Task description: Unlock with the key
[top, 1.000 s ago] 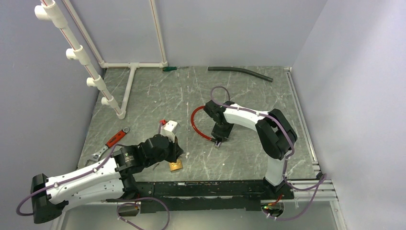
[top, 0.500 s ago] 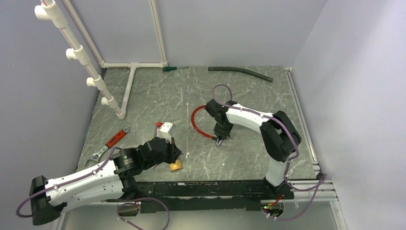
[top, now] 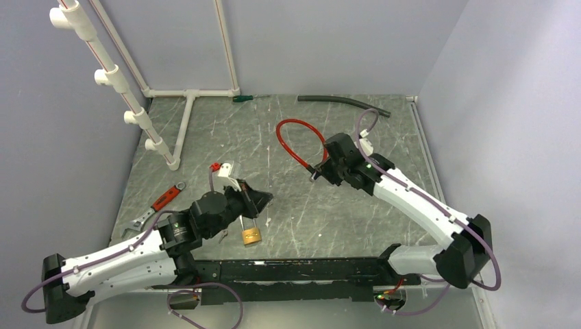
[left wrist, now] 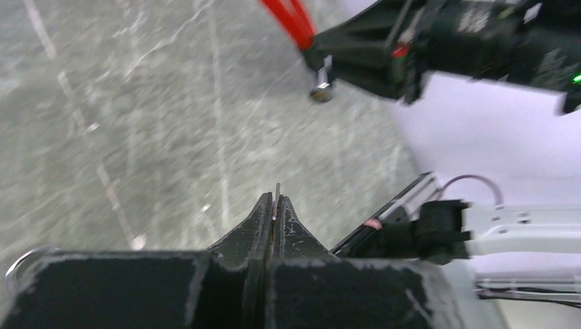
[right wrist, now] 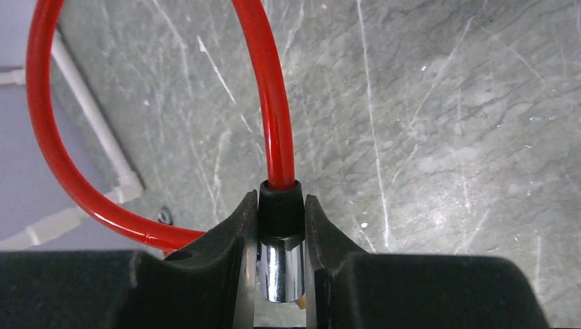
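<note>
My right gripper (top: 319,171) is shut on the end of a red cable lock (top: 291,140), held above the table's middle. In the right wrist view my right gripper (right wrist: 279,202) clamps the black collar and chrome barrel (right wrist: 277,271), and the red cable (right wrist: 270,89) loops away to the left. My left gripper (top: 264,199) is shut on a thin metal key (left wrist: 277,192) whose tip pokes out between the closed fingers (left wrist: 260,223). In the left wrist view the chrome barrel (left wrist: 320,88) hangs ahead of and above the key, well apart from it.
A brass padlock (top: 251,236) lies on the table under the left arm. A red-handled wrench (top: 161,201) lies at the left. A white PVC pipe frame (top: 183,133), a green-handled tool (top: 243,98) and a black hose (top: 342,103) sit at the back.
The right arm has lifted the cable end off the table. The left gripper has risen and turned toward it. The padlock has stayed put.
</note>
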Robot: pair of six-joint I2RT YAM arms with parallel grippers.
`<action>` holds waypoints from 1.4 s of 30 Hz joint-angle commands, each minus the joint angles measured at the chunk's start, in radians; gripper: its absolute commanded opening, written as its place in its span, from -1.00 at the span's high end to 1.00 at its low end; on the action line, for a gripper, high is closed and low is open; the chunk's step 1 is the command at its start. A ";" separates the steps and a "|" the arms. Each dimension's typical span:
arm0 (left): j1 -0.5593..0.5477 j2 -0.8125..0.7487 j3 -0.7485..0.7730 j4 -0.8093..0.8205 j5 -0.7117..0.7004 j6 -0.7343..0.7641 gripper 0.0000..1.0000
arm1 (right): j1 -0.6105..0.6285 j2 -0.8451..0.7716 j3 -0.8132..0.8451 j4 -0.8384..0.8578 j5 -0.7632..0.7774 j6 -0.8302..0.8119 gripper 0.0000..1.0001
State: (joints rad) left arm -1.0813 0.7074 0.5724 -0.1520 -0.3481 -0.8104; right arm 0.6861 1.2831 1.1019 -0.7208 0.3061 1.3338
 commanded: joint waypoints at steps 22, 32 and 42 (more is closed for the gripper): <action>-0.002 0.358 -0.084 0.933 0.059 0.107 1.00 | -0.007 -0.345 -0.294 0.492 0.016 0.215 1.00; -0.002 0.443 -0.087 1.045 0.059 0.126 1.00 | -0.007 -0.337 -0.299 0.490 0.017 0.240 1.00; -0.002 0.483 -0.064 1.028 0.016 0.141 1.00 | -0.007 -0.326 -0.301 0.520 0.009 0.227 1.00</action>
State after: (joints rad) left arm -1.0817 1.1759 0.4843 0.8265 -0.3054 -0.6956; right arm 0.6815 0.9634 0.7784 -0.3122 0.3069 1.5524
